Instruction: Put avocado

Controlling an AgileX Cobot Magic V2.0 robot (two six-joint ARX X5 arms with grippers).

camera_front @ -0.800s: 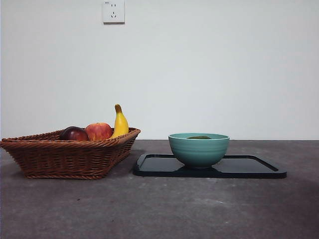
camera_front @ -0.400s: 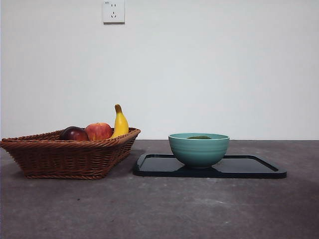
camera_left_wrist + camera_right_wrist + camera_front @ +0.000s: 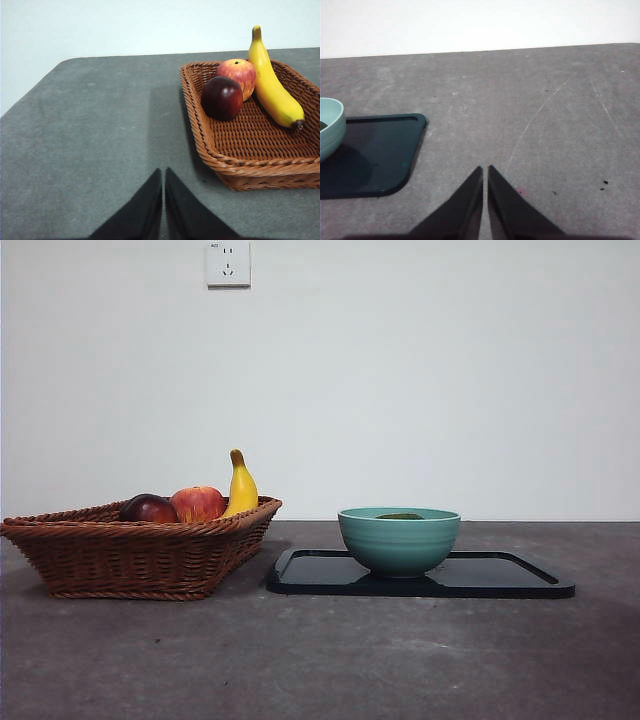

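A dark-green sliver of the avocado (image 3: 400, 516) shows just above the rim of the teal bowl (image 3: 399, 540), which stands on the black tray (image 3: 500, 578); most of the fruit is hidden inside. My left gripper (image 3: 163, 172) is shut and empty, hovering over bare table beside the wicker basket (image 3: 235, 165). Shut and empty as well, my right gripper (image 3: 485, 170) hangs over the table beside the tray (image 3: 375, 155), with the bowl's edge (image 3: 330, 127) at the side of that view. Neither arm appears in the front view.
The wicker basket (image 3: 140, 555) at the left holds a dark red-purple fruit (image 3: 148, 508), a red apple (image 3: 198, 503) and a banana (image 3: 240, 487). A wall socket (image 3: 227, 262) is on the white wall behind.
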